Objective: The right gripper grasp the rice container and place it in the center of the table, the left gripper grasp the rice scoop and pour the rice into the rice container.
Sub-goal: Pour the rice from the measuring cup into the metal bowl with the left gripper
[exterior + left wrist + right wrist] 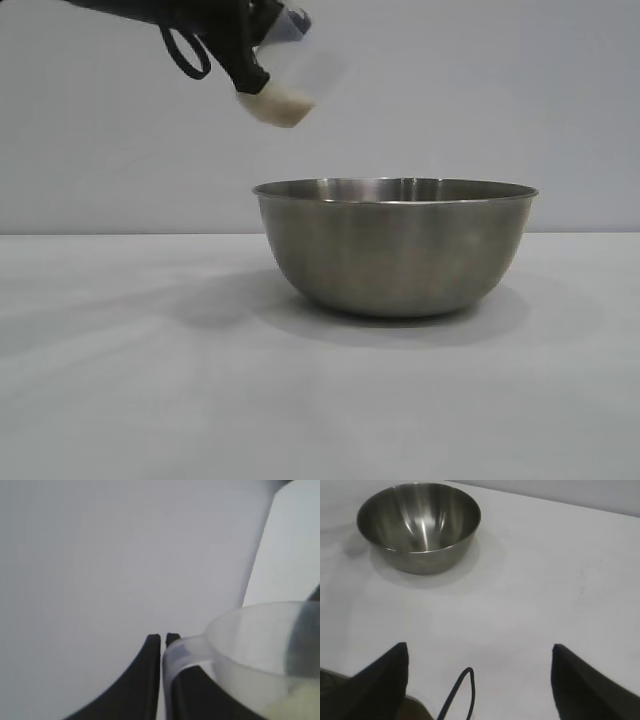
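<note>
Above the near-left rim of the big round brushed-steel rice container point(395, 245), left gripper point(161, 641) clamped on handle of small translucent plastic rice scoop point(290, 85), tilted, white rice point(285, 104) inside. Light, stiff, slippery; handle grip looks best. Right gripper point(479, 680) parked well apart, fingers spread, empty.

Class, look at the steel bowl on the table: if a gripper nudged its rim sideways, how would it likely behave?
The rice container would probably slide easily, since its smooth metal meets the plain table. Its rounded sides narrow to a small base, so a push at the rim may rock it. It looks rigid and, seeming empty, fairly light.
</note>
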